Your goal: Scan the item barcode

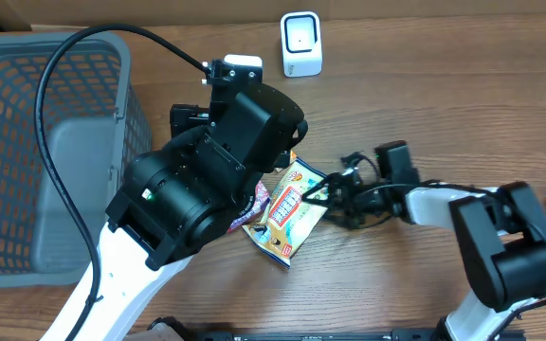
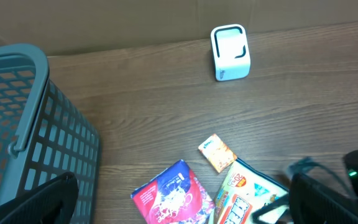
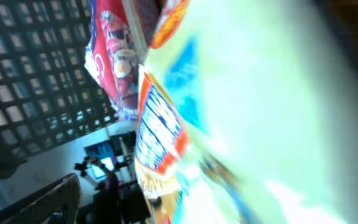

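Note:
A yellow-and-white snack packet (image 1: 290, 213) lies mid-table, next to a red-and-blue packet (image 2: 173, 196) and a small orange packet (image 2: 217, 152). The white barcode scanner (image 1: 300, 43) stands at the back. My left gripper (image 2: 179, 210) hangs open above the packets, its fingers (image 2: 36, 202) spread far apart with nothing between them. My right gripper (image 1: 328, 196) is open at the yellow packet's right edge. In the right wrist view the yellow packet (image 3: 241, 112) fills much of the picture, blurred and very close. No barcode can be made out.
A grey mesh basket (image 1: 83, 57) takes up the left side of the table. The bulky left arm (image 1: 197, 189) covers part of the red-and-blue packet from above. A brown wall runs along the back edge behind the scanner.

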Robot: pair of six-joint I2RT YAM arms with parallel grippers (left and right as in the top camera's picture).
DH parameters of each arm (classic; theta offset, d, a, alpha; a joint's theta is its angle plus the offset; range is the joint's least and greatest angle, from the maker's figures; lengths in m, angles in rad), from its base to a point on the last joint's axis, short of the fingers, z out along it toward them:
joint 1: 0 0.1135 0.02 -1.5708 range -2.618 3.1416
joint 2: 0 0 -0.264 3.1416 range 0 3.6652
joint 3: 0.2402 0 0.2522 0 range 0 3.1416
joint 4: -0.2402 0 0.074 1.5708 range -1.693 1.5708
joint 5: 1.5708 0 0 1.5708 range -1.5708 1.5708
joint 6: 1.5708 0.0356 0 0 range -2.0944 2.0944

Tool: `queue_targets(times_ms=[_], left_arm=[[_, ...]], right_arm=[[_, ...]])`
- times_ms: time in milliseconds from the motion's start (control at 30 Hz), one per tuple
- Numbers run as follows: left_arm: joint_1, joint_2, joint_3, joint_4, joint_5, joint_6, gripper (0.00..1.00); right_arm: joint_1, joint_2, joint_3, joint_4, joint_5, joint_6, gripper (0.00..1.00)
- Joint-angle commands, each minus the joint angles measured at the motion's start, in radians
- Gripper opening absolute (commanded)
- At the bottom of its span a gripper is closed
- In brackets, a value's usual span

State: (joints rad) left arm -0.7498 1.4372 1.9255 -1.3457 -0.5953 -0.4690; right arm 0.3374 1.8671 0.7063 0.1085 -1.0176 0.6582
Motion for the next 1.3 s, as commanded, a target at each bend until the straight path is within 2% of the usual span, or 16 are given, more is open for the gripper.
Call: queue_targets(times_ms=[0,100,200,233,300,333,367,400,500,667,767,833,900,1100,1267], left_arm=[[0.005,0.001,0.014,0.003,-0.013,0.001,1.0],[0.005,0.001,0.014,0.003,-0.013,0.001,1.0],[0.005,0.001,0.014,0.003,-0.013,0.001,1.0],[0.005,0.001,0.014,0.003,-0.013,0.001,1.0],[0.005,0.001,0.014,0.003,-0.013,0.001,1.0],[0.005,0.001,0.014,0.003,-0.013,0.001,1.0],[0.005,0.001,0.014,0.003,-0.013,0.001,1.0],[0.005,0.001,0.014,0.003,-0.013,0.001,1.0],[0.005,0.001,0.014,0.003,-0.013,0.001,1.0],[0.005,0.001,0.014,0.003,-0.013,0.001,1.0],[0.005,0.001,0.014,0.003,-0.013,0.001,1.0],[0.005,0.001,0.014,0.003,-0.013,0.001,1.0],[0.005,0.001,0.014,0.003,-0.013,0.001,1.0],[0.005,0.001,0.014,0.003,-0.013,0.001,1.0],[0.005,0.001,0.014,0.003,-0.013,0.001,1.0]], right_arm=[[0.085,0.048,-0.043,0.075,0.366,0.205,1.0],[0.135,0.048,-0.043,0.122,0.543,0.279,1.0],[0.165,0.048,-0.043,0.157,0.603,0.284,1.0],[0.171,0.048,-0.043,0.171,0.607,0.282,0.96],[0.18,0.048,-0.043,0.2,0.607,0.257,0.68],[0.182,0.048,-0.043,0.21,0.607,0.248,0.49],[0.182,0.048,-0.043,0.216,0.611,0.236,0.2],[0.182,0.048,-0.043,0.224,0.615,0.224,0.04],[0.182,0.048,-0.043,0.272,0.607,0.168,0.04],[0.182,0.017,-0.043,0.369,0.475,0.064,0.04],[0.182,-0.062,-0.043,0.311,0.48,-0.011,0.04],[0.182,-0.151,-0.043,0.207,0.538,-0.093,0.04],[0.182,-0.245,-0.043,0.08,0.643,-0.167,0.04],[0.182,-0.62,-0.042,-0.391,1.189,-0.367,0.04],[0.182,-0.816,-0.039,-0.617,1.648,-0.432,0.04]])
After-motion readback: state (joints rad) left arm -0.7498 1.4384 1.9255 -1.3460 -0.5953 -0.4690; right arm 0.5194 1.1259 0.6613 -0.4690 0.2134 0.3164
